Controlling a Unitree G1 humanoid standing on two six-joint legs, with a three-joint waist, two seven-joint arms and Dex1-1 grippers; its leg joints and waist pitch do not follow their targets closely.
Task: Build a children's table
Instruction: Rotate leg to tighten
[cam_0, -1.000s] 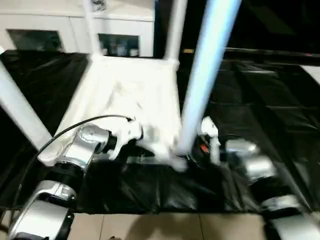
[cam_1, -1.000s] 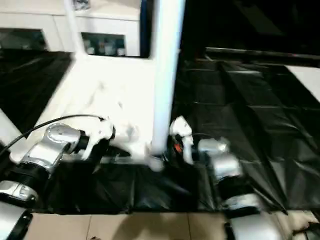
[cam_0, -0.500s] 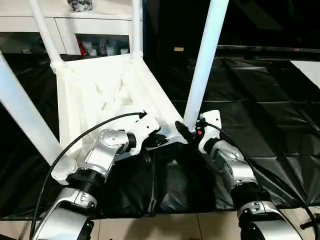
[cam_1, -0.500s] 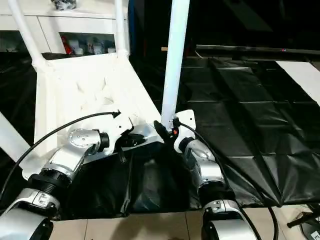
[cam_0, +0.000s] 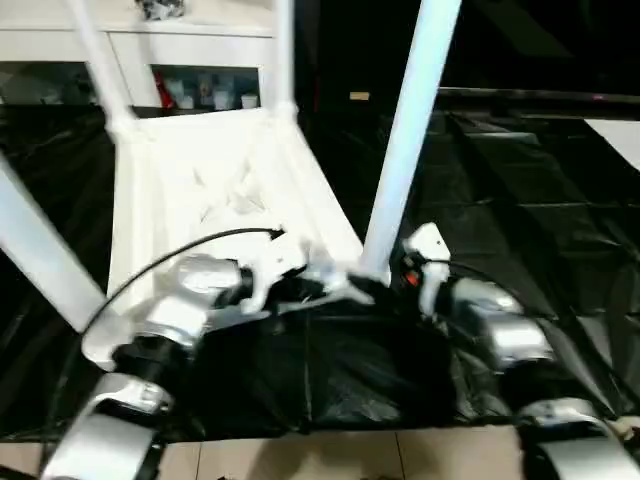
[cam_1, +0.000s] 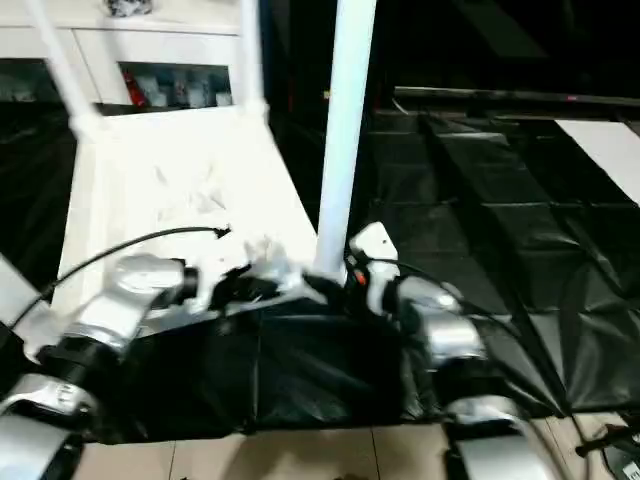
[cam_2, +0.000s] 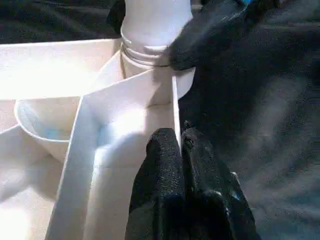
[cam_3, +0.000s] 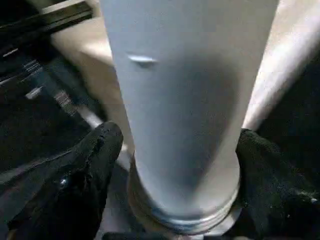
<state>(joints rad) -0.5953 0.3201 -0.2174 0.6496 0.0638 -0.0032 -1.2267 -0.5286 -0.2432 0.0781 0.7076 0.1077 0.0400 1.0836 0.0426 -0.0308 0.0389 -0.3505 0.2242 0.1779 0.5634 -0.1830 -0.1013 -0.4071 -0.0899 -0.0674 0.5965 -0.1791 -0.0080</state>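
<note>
**Right jaws eased off the near leg; left jaws clamped on the tabletop rib**

The tabletop (cam_0: 215, 190) lies upside down on the black sheet (cam_0: 520, 190), with legs rising from its corners. The near right leg (cam_3: 187, 107) stands between the fingers (cam_3: 82, 175) of the right gripper (cam_3: 175, 165), seated in its socket; compared with half a second ago the right jaws are seen set wider, a finger on each side and no firm squeeze visible, so the leg is judged to be released. The left gripper (cam_2: 181, 150) is closed on a thin upright rib of the tabletop, just short of that socket, steadying the piece. With this leg in place, the fitting is judged nearly finished; whether all four legs are fully seated cannot be told.
</note>
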